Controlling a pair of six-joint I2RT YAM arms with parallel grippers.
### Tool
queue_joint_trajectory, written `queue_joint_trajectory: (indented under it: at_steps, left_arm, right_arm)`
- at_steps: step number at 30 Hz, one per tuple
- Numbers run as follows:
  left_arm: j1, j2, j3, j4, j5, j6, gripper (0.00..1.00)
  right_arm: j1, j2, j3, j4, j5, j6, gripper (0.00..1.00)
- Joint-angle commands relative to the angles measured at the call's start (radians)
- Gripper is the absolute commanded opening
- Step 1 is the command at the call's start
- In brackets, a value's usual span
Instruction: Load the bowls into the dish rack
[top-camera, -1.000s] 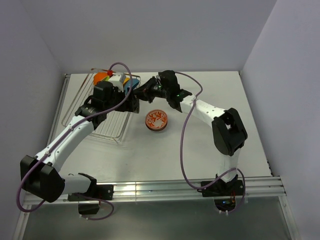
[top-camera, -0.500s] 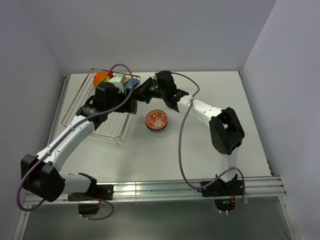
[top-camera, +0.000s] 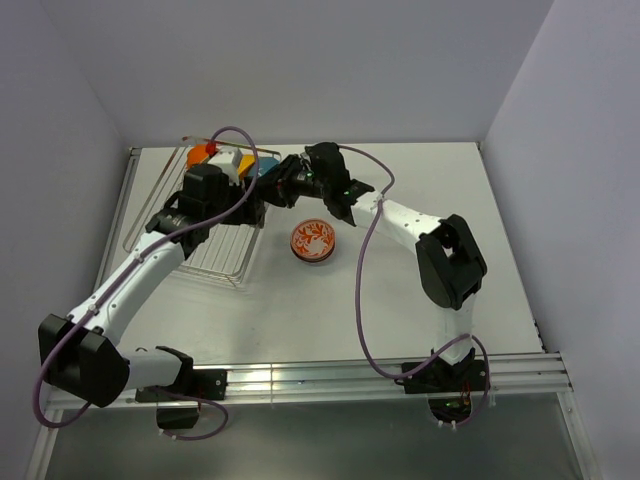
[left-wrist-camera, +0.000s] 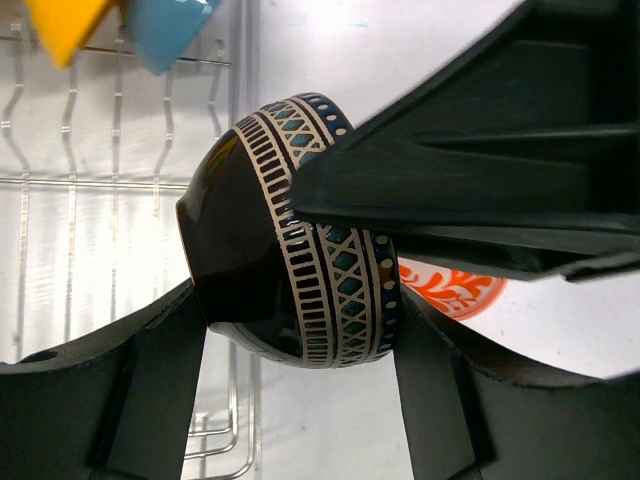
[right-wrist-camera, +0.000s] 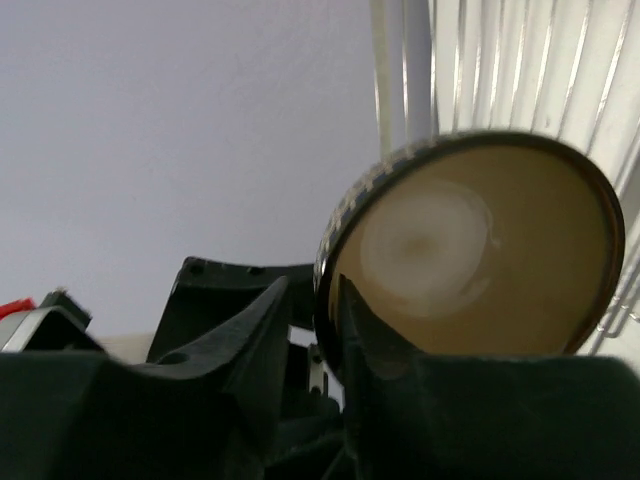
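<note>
Black bowl (left-wrist-camera: 260, 250) sits clamped in left gripper (left-wrist-camera: 295, 300) over the rack (left-wrist-camera: 100, 182) edge, right gripper (right-wrist-camera: 312, 295) straddles its rim, gripping or loose, can't tell.

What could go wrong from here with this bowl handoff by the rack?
1. The dark bowl is squeezed on its curved wall by the left tool, while the right tool has only the rim between its fingers. If either grip is loose, the bowl may slip or swivel.
2. It hangs at the rack edge, close to the orange bowl. A drop could strike either.
</note>
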Motion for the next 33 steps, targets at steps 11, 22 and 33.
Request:
queue_joint_trajectory:
  at_steps: [11,22,33]
  left_arm:
    - [0.094,-0.081,0.074,-0.019,-0.117,0.049,0.00]
    - [0.261,-0.075,0.100,-0.131,-0.144,0.306,0.00]
    - [0.261,0.083,0.130,-0.123,-0.350,0.588,0.00]
  right_arm:
    - [0.013,-0.055,0.051,0.069,-0.039,-0.022,0.83]
    - [-0.079,-0.136,0.054,-0.094,-0.022,-0.336,1.00]
    - [-0.216,-0.156,0.039,-0.224,-0.173,-0.526,1.00]
